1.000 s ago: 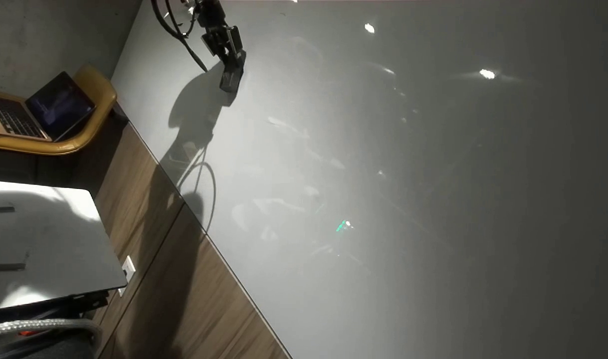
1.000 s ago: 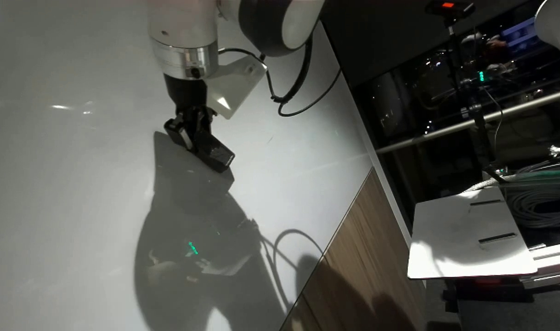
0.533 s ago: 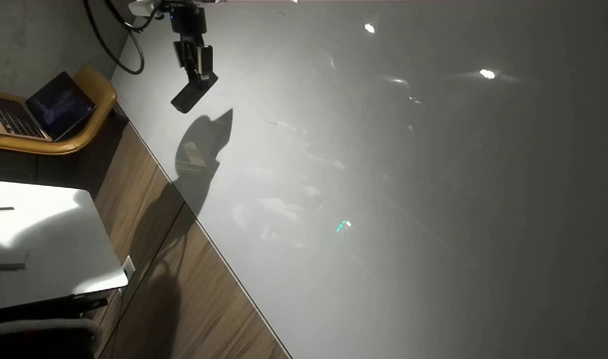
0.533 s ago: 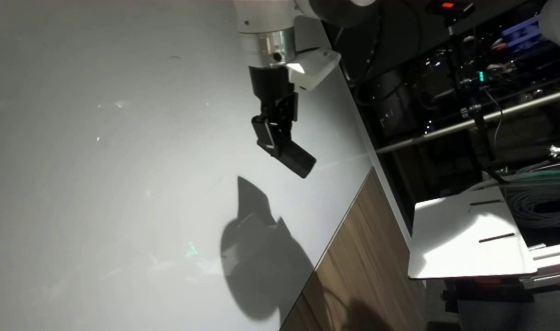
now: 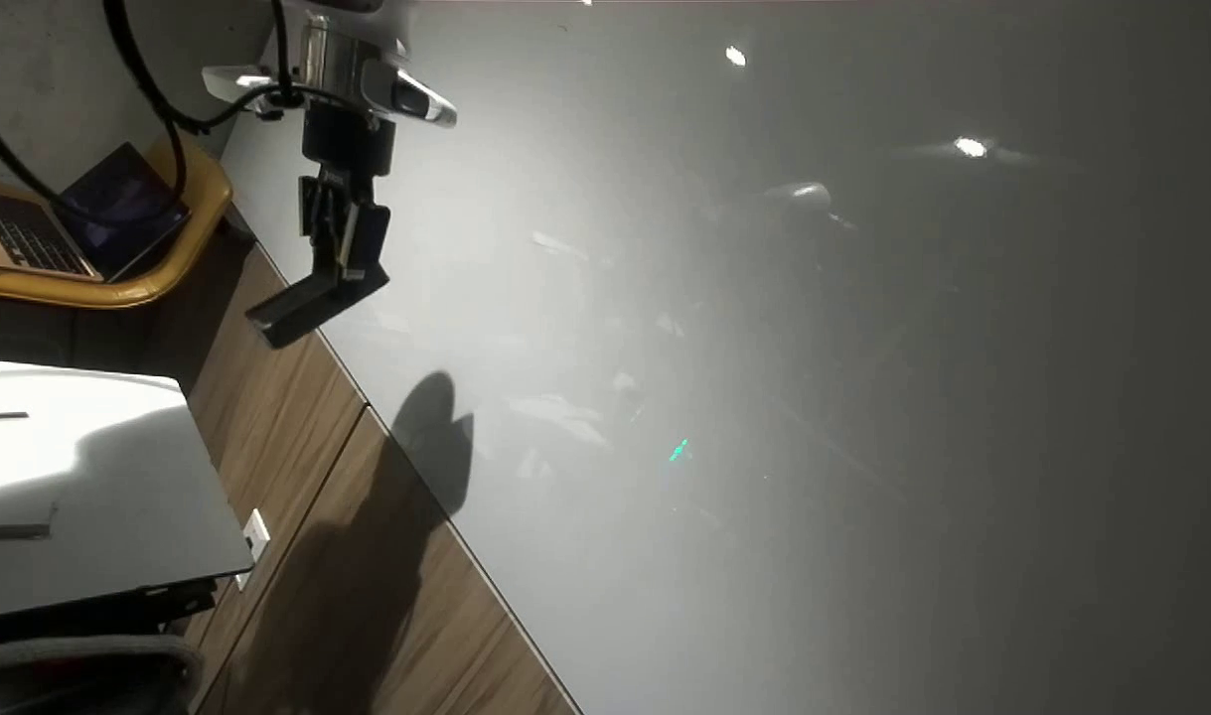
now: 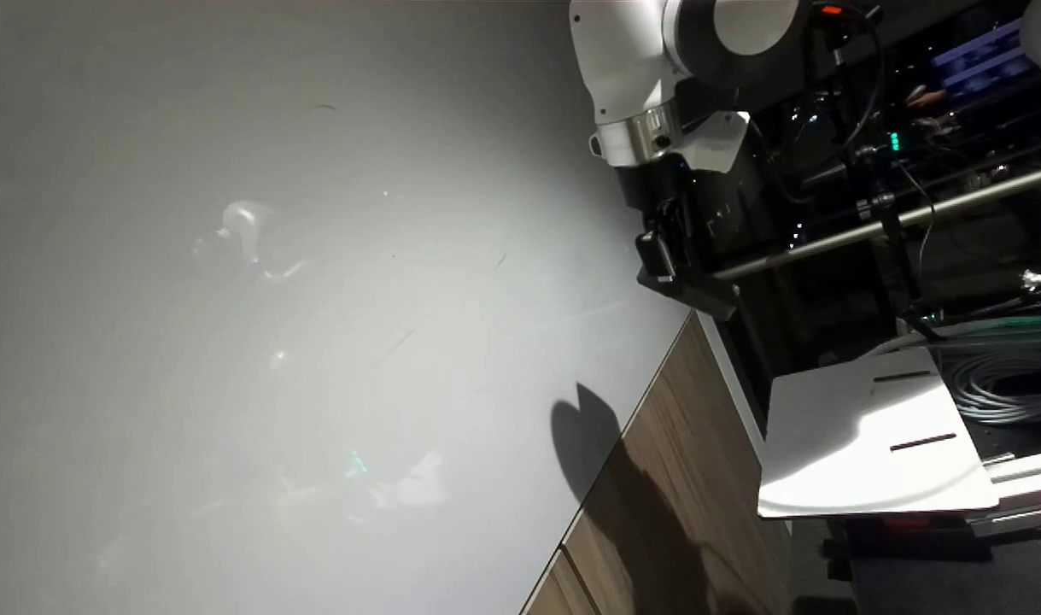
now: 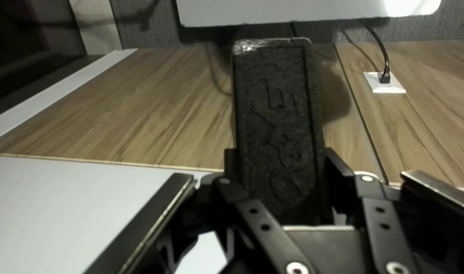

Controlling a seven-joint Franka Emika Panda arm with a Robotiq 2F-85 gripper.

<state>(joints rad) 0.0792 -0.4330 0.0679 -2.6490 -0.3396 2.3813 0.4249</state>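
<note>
- Gripper (image 7: 282,167) and black felt eraser (image 5: 302,313) had shifted together since half a second earlier, coming nearer to an upper corner of the slotted grey tabletop (image 5: 118,487) in both exterior views.
- Shadow (image 5: 434,447) of the robot arm (image 6: 627,60) had slid as well: only its tip fell on the whiteboard (image 5: 863,397), and the rest stretched across the wood panelling (image 5: 486,626).
- Fingers (image 7: 340,173) of the gripper were clamped on the eraser, one along each long side, close to one end of it.
- Eraser and gripper stood off that corner, apart from the tabletop, with the eraser's free end slanting toward it.
- Wrist view showed the eraser's rough dark face, scratched with lines and shiny at the far end, which sat just below the tabletop's edge as seen there.
- Beyond the tabletop's upper edge, in an exterior view, an open laptop (image 5: 118,184) rested on a mustard chair (image 5: 203,184), with the arm's black cable (image 5: 133,60) looping in front of it.
- Beside the tabletop's lower right corner, in an exterior view, a white outlet (image 5: 256,531) was set into the wood panelling; in the wrist view a black plug (image 7: 384,78) sat in it.
- Off the tabletop's right edge, in an exterior view, lay coiled grey cable (image 6: 998,406), while a metal rail (image 6: 956,202) and a slim black stand (image 6: 897,256) showed beyond its upper edge.
</note>
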